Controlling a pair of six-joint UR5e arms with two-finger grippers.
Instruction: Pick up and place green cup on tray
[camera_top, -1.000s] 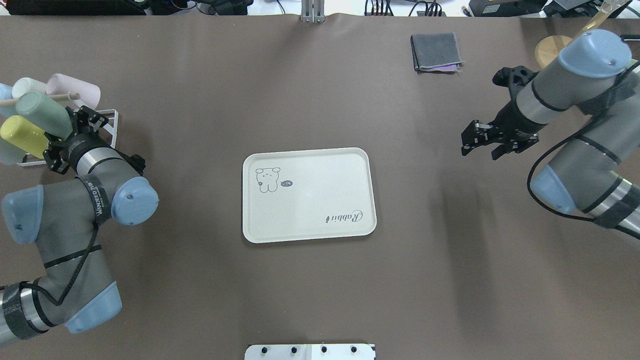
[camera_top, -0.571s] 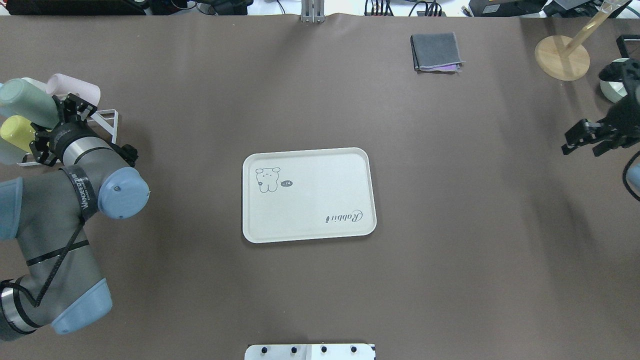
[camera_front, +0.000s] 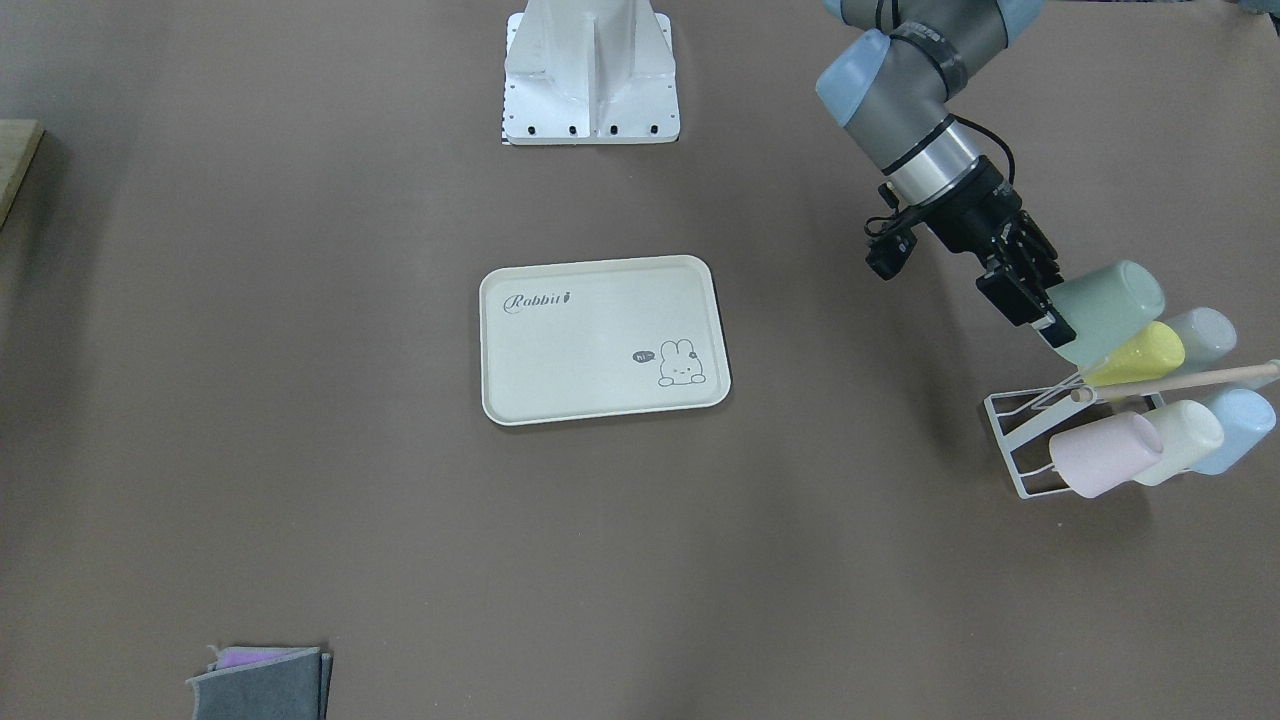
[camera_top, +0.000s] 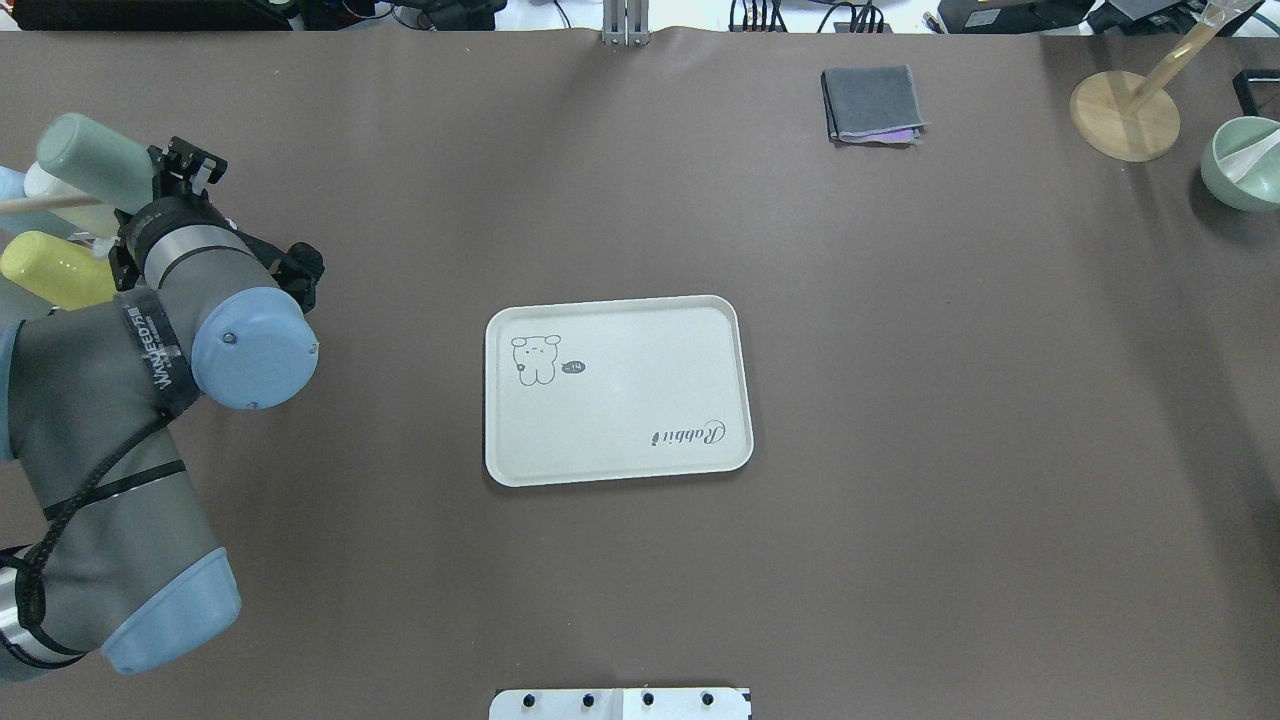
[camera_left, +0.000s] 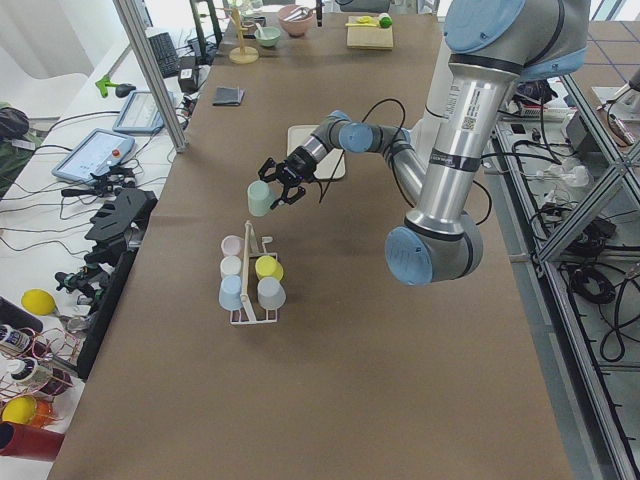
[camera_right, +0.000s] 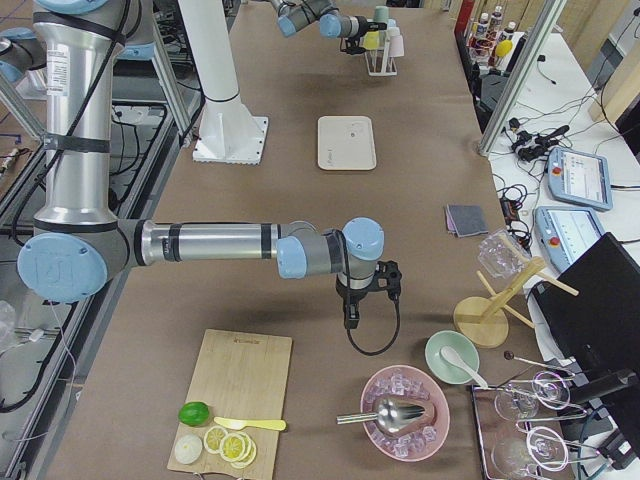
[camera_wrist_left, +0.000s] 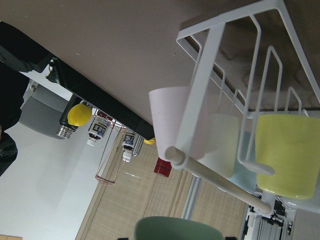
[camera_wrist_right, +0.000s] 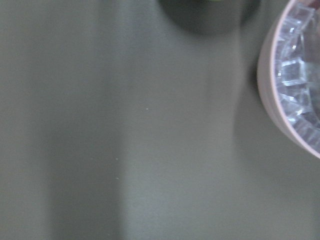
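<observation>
My left gripper (camera_front: 1046, 312) is shut on the green cup (camera_front: 1108, 303) at its rim and holds it tilted in the air, just above the white wire cup rack (camera_front: 1018, 441). The cup also shows in the overhead view (camera_top: 92, 160), the exterior left view (camera_left: 259, 198) and at the bottom of the left wrist view (camera_wrist_left: 177, 230). The cream tray (camera_top: 630, 400) with its bunny drawing lies bare mid-table, well to the right of that gripper (camera_top: 150, 190). My right gripper (camera_right: 351, 312) shows in the exterior right view and at the top edge of the exterior left view, low over the table; I cannot tell its state.
On the rack hang a yellow cup (camera_front: 1140, 354), a pink cup (camera_front: 1100, 455), a cream cup (camera_front: 1186, 440) and a light blue cup (camera_front: 1236, 428). A folded grey cloth (camera_top: 872, 103), a wooden stand (camera_top: 1124, 116) and a green bowl (camera_top: 1245, 160) stand at the far right.
My left gripper has carried the green cup up and off the rack, toward the table's far side. My right arm has drawn back to the right, out of the overhead view.
</observation>
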